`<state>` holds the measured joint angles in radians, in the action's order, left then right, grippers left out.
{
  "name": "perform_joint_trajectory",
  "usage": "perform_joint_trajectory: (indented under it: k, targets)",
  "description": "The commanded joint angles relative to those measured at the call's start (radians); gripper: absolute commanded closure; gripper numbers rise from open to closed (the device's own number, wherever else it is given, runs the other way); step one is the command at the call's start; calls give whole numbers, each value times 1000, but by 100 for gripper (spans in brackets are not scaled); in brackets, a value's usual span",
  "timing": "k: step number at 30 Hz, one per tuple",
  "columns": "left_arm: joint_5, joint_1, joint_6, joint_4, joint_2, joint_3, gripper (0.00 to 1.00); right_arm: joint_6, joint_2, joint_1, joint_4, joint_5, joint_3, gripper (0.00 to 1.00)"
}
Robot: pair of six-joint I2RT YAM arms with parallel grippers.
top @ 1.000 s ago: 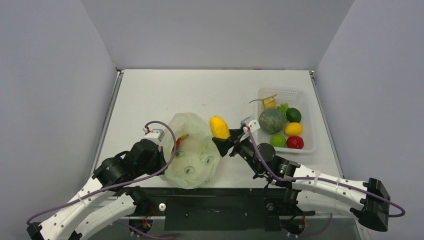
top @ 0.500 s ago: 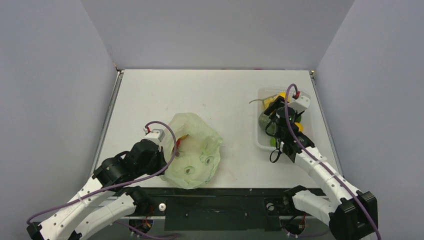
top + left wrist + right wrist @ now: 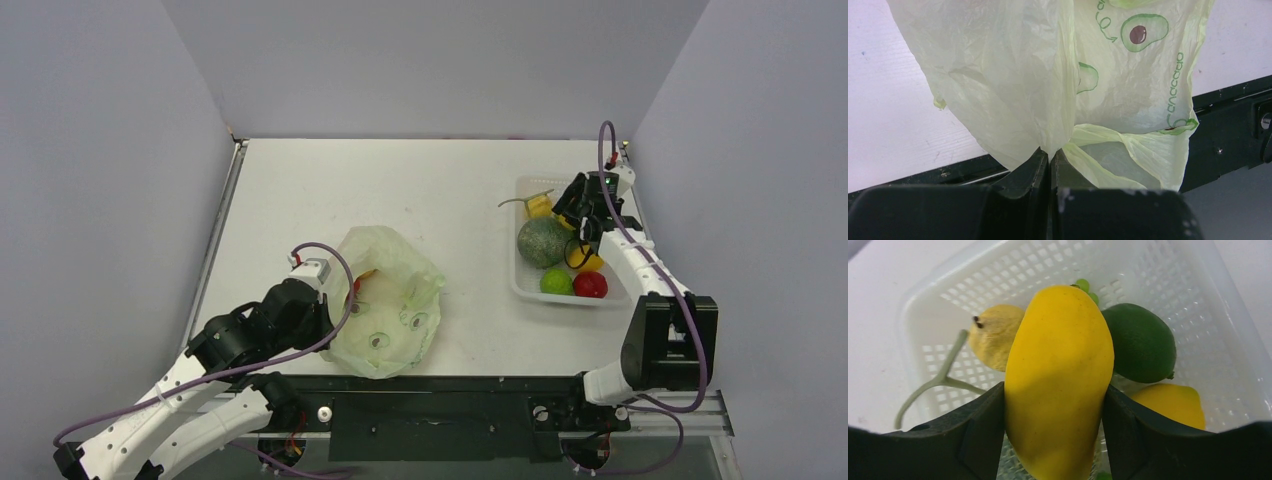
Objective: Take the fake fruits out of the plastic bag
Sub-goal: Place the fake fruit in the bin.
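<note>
The pale green plastic bag (image 3: 388, 300) lies crumpled at the front left of the table. My left gripper (image 3: 333, 303) is shut on a fold of the bag (image 3: 998, 75); the jaws (image 3: 1051, 152) pinch the film. A small orange patch (image 3: 365, 273) shows at the bag's edge by that gripper. My right gripper (image 3: 583, 205) hangs over the far end of the white mesh basket (image 3: 518, 262). It is shut on a yellow mango-like fruit (image 3: 1058, 380). In the basket lie a dark green lime (image 3: 1140, 342), a yellow lemon (image 3: 1173, 402), a light green fruit (image 3: 556, 281) and a red fruit (image 3: 590, 285).
The basket (image 3: 1013, 270) also holds a large mottled green melon (image 3: 543, 242), a small yellow pear with a long stem (image 3: 993, 335) and small green grapes (image 3: 1083, 285). The dark front rail (image 3: 1228, 125) runs just in front of the bag. Grey walls close in three sides.
My right arm has carried the yellow fruit from beside the bag to over the far end of the basket. The left gripper and the bag have stayed put.
</note>
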<state>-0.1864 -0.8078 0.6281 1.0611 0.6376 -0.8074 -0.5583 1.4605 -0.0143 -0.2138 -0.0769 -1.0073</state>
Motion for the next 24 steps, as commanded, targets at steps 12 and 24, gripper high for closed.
perform_joint_trajectory:
  k: [12,24]
  targets:
    - [-14,-14,-17,-35,-19,-12,100,40,1,-47,60,29,42,20]
    - [-21,-30,-22,-37,-13,-16,100,92,-285,157,76,-61,106,17]
